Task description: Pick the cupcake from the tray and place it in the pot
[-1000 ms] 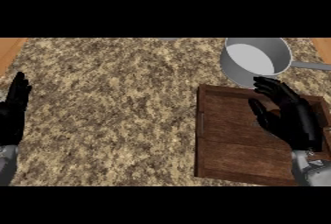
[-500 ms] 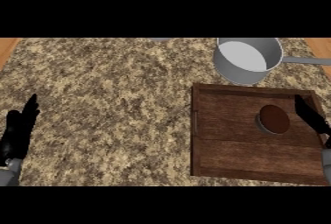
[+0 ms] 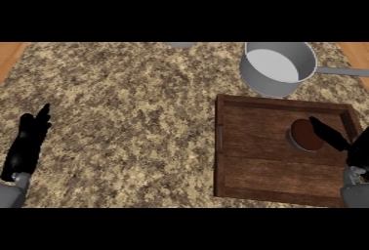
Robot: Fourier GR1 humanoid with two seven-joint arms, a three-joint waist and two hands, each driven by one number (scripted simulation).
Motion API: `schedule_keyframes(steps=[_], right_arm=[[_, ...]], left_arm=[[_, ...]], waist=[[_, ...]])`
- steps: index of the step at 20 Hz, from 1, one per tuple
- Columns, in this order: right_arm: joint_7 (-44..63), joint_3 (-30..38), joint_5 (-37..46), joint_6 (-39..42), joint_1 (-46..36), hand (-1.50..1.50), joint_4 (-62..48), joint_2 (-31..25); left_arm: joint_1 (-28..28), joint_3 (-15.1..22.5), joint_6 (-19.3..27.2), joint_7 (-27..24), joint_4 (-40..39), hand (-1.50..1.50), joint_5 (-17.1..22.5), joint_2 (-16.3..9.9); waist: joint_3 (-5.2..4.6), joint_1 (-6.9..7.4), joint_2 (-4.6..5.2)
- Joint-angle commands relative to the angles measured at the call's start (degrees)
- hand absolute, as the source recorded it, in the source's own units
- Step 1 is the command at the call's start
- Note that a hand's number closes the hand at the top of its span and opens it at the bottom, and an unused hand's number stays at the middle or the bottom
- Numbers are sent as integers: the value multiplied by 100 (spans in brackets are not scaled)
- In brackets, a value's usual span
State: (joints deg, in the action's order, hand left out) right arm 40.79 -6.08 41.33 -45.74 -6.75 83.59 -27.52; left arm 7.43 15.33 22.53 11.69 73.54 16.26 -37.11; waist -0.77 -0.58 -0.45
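Observation:
A brown cupcake (image 3: 305, 135) lies in the right half of the wooden tray (image 3: 249, 161). Behind the tray stands the grey pot (image 3: 276, 67), empty, its handle pointing right. My right hand (image 3: 344, 144) shows at the right edge with straight fingers, edge-on, right beside the cupcake's right side; I cannot tell if it touches. My left hand (image 3: 27, 141) rests open at the left edge, fingers up, far from the tray.
The speckled stone counter (image 3: 130, 112) spreads left of the tray. Wooden strips show at the far left and right top corners. A grey rim of another object peeks in at the top middle.
My right hand has pulled back from over the tray toward the right edge, uncovering the cupcake. The view has barely shifted, so the pot and tray sit at about the same height.

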Motion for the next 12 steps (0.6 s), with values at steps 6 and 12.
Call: schedule_keyframes(steps=[6, 12], right_arm=[[2876, -508, 524, 3060, -759, -150, 509, -58], [4179, -587, -197, 4604, -1456, -150, 1048, 356]], left_arm=[[83, 103, 70, 298, 209, 0, -82, 34], [109, 131, 11, 472, 239, 0, -117, -2]], waist=[[5, 143, -32], [41, 95, -22]])
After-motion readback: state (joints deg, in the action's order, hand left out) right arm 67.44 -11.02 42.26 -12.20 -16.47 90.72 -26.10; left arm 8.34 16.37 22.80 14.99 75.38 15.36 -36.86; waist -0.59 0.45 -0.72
